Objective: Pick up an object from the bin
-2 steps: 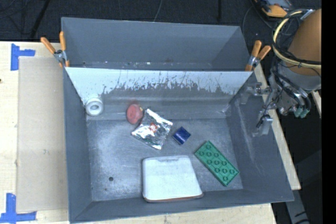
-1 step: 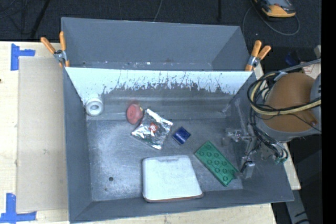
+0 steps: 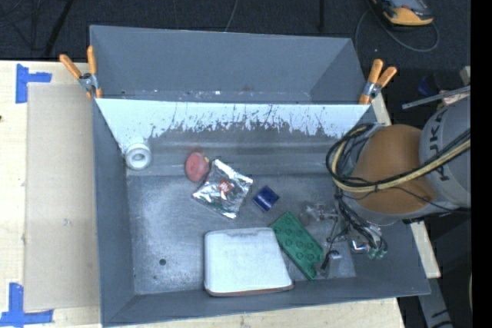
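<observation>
Jaws of mine sit low, just right of the green studded plate (image 3: 296, 242), half lost among my own cables and under my orange cover (image 3: 388, 169). I cannot tell whether they are apart or together, nor whether they touch the plate. It lies flat near the bin's (image 3: 154, 242) right end, its left edge against a white flat box (image 3: 244, 261). Up-left of the plate lie a small blue block (image 3: 266, 198), a crinkled foil packet (image 3: 223, 188), a reddish lump (image 3: 197, 164) and, farthest, a white spool (image 3: 138, 157). Far left of the plate, past the box, bare floor runs to the wall.
</observation>
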Controlling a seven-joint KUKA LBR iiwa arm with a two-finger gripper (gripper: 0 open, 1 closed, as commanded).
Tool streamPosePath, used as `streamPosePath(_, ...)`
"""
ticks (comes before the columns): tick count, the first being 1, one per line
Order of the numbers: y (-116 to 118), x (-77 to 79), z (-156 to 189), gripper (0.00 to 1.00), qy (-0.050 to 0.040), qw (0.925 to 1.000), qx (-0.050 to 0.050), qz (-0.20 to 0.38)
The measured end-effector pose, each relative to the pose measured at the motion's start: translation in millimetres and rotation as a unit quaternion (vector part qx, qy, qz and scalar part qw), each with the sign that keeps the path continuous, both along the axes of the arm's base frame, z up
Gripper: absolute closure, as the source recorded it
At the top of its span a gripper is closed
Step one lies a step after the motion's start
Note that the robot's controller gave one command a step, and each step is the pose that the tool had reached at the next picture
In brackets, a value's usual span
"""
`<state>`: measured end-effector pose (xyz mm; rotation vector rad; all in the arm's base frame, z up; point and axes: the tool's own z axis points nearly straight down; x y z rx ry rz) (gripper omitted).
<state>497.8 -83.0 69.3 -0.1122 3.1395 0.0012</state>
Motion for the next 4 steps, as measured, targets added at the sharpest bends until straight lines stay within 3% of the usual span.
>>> streamPosePath(1, 40, -12.0, 2, 0.0, -0.0055, 0.9945, -0.001, 0.104)
streamPosePath(2, 86, -17.8, 4, 0.0, -0.01, 0.9773, -0.002, 0.212)
streamPosePath(3, 85, -18.2, 4, 1.0, -0.0097, 0.9773, -0.002, 0.212)
streamPosePath(4, 57, 13.8, 137, 1.0, -0.0013, 0.7635, 0.0, 0.646)
